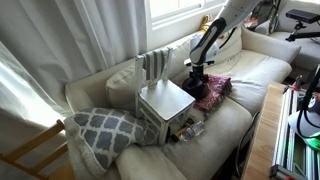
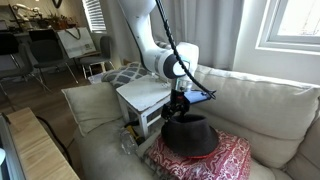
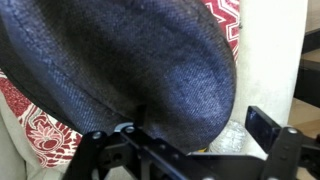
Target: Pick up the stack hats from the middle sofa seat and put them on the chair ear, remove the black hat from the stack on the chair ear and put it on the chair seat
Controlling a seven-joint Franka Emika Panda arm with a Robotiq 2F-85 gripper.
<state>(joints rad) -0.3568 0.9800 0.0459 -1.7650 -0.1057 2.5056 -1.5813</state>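
The black hat (image 2: 192,137) lies dome up on a flat red patterned cloth (image 2: 225,162) on the middle sofa seat (image 1: 235,95). It fills the wrist view (image 3: 120,60). No red hat shows. My gripper (image 2: 178,108) is down at the hat's edge on the chair side, and also shows in an exterior view (image 1: 197,75). In the wrist view my gripper (image 3: 185,135) is open, its fingers wide apart astride the hat's rim. The small chair stands on the sofa beside the hat, with its seat (image 1: 165,98) bare and its slatted backrest's chair ear (image 1: 168,51) free.
A grey-white lattice pillow (image 1: 105,130) lies beyond the chair. A clear plastic bottle (image 3: 238,140) lies by the chair's legs next to the hat, also in an exterior view (image 1: 190,128). Curtains and a window stand behind the sofa. A table edge (image 2: 40,150) is in front.
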